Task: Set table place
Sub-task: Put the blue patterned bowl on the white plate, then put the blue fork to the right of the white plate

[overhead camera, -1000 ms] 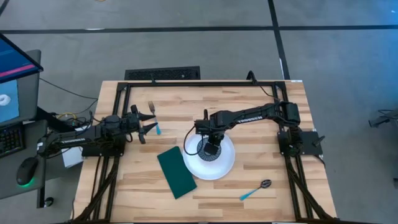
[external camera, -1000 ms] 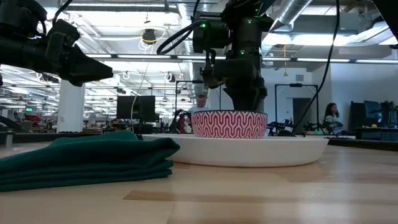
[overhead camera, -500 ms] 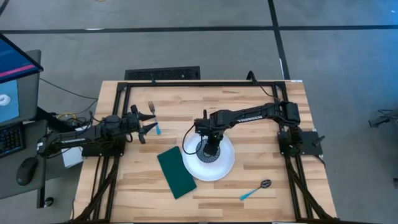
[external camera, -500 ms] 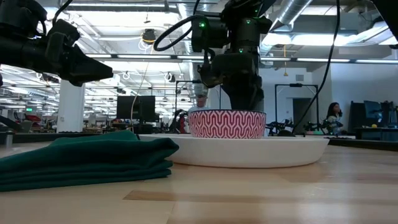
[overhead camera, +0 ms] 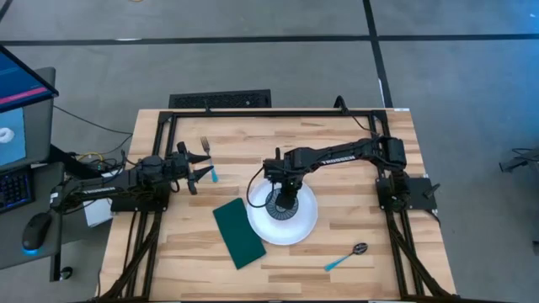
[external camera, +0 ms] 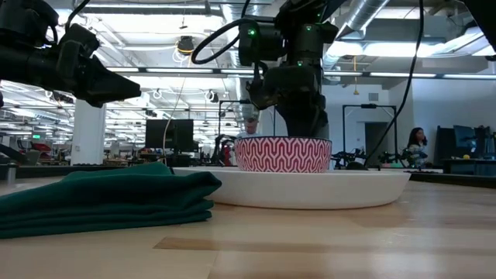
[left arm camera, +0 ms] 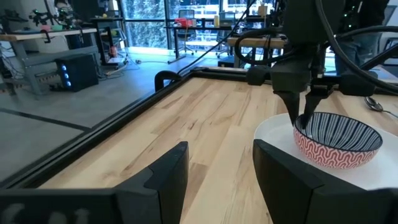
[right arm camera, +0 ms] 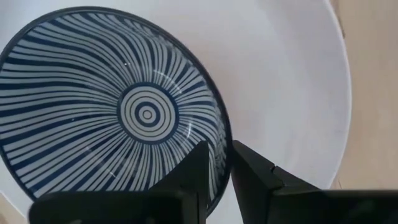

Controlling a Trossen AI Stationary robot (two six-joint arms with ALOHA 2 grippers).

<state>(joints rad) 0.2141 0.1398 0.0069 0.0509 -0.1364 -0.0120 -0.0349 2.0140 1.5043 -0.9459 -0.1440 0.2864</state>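
A small bowl [overhead camera: 276, 203], blue-striped inside and red-patterned outside, stands by its base on the large white plate [overhead camera: 305, 224] at the table's middle. My right gripper [overhead camera: 285, 199] reaches down from above and is shut on the bowl's rim. A dark green folded napkin [overhead camera: 239, 232] lies flat just left of the plate. A blue-handled fork [overhead camera: 209, 160] lies at the far left, and a blue-handled spoon [overhead camera: 346, 257] lies near right. My left gripper [overhead camera: 202, 166] is open and empty, raised over the table beside the fork. My right gripper holds the bowl's rim [right arm camera: 222, 144] with one finger [right arm camera: 194, 171] inside the bowl and the other [right arm camera: 252, 174] outside it. The fingers come from above, pointing down. The bowl [external camera: 283, 155] stands upright with its base on the plate [external camera: 349, 186].
Bare wooden tabletop [overhead camera: 354, 160] lies to the right of the plate and along the far side. The table's black frame [overhead camera: 253, 114] runs along its far edge. The arm bases stand at the left and right edges.
My right gripper has kept nearly still with the bowl, which has stayed upright and low on the plate. My left gripper has kept still.
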